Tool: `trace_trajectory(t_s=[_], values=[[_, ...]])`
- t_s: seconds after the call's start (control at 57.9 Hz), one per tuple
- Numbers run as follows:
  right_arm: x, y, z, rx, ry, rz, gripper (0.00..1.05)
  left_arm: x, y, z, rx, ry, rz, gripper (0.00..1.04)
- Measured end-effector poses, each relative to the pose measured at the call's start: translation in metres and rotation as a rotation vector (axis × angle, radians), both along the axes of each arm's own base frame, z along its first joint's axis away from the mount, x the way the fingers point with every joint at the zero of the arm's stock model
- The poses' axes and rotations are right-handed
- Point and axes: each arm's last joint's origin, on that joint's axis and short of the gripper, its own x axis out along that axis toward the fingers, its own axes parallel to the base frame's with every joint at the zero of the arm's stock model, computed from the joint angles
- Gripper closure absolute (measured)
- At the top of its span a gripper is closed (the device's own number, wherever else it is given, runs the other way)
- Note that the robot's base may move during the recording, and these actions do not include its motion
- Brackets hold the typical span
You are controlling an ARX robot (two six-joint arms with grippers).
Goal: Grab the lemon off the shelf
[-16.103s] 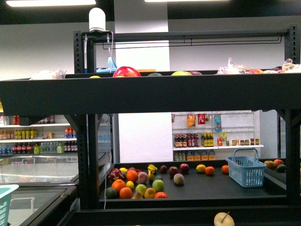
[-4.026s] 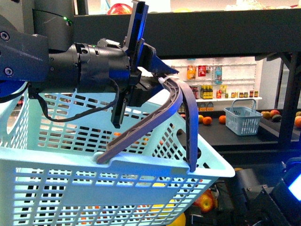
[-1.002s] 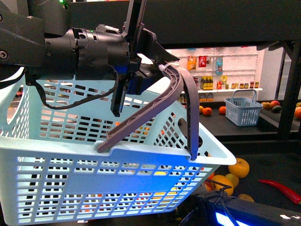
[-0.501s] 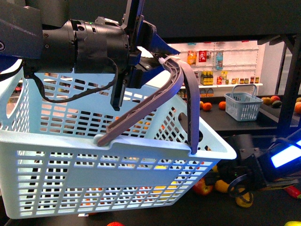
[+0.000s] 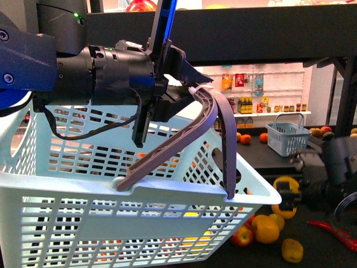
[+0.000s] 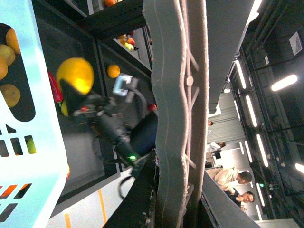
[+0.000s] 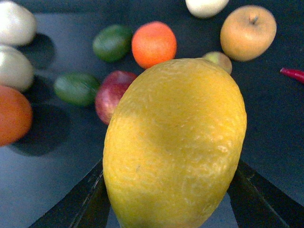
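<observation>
My right gripper (image 7: 173, 209) is shut on the big yellow lemon (image 7: 175, 142), its dark fingers (image 7: 88, 204) pressing on both sides. In the front view the lemon (image 5: 284, 183) hangs in the right gripper (image 5: 291, 196) above the shelf's dark lower tray (image 5: 329, 251), just right of the basket's corner. My left gripper (image 5: 189, 92) is shut on the grey basket handle (image 5: 218, 125) and holds the pale blue basket (image 5: 139, 212) up close to the camera. The left wrist view shows the handle (image 6: 178, 95) and, beyond it, the lemon (image 6: 75, 76).
Loose fruit lies on the tray under the lemon: an orange (image 7: 153, 43), an avocado (image 7: 112, 42), a red apple (image 7: 114, 99), a red chili (image 5: 334, 231). The shelf's black upper tier (image 5: 251, 33) runs overhead. A small blue basket (image 5: 288, 138) stands on the far tier.
The right gripper has lifted the lemon up off the tray and drawn back a little to the right. The left arm and basket have stayed in place.
</observation>
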Motion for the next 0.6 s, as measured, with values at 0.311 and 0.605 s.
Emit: trace_trajectory(t_s=[0.311,0.605], values=[[-0.057,0.009,0.105,0.227,-0.146,0.167,0.44,0.0,0.0,0.0,0.0,0.0,0.0,0.94],[-0.09,0.06,0.125,0.372,-0.115,0.353,0.44,0.0,0.0,0.0,0.0,0.0,0.0,0.94]])
